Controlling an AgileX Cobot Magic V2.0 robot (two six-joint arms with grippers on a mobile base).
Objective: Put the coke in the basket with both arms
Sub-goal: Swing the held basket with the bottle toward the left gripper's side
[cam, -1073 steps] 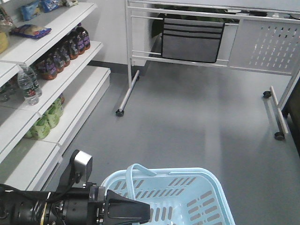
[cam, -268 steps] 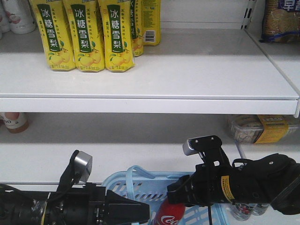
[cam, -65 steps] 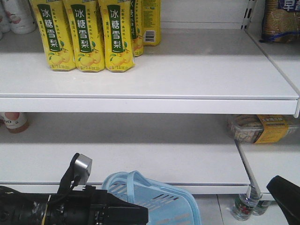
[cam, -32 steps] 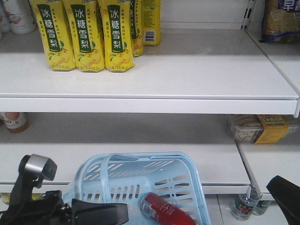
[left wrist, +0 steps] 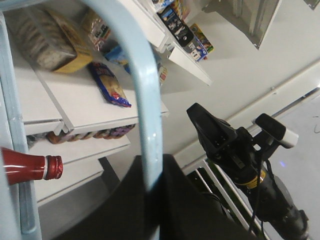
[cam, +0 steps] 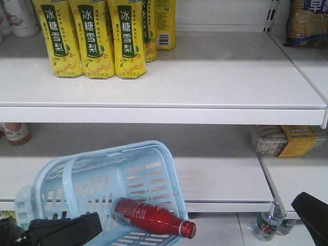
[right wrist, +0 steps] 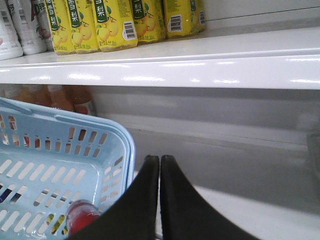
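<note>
One coke bottle [cam: 152,219] lies in one tilted basket [cam: 97,189], left claw [left wrist: 155,200] clenching its handle [left wrist: 145,100], right claw [right wrist: 160,172] clenched empty.

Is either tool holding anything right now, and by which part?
The left tool grips the blue basket by its loop handle. The right tool is shut on nothing.
</note>
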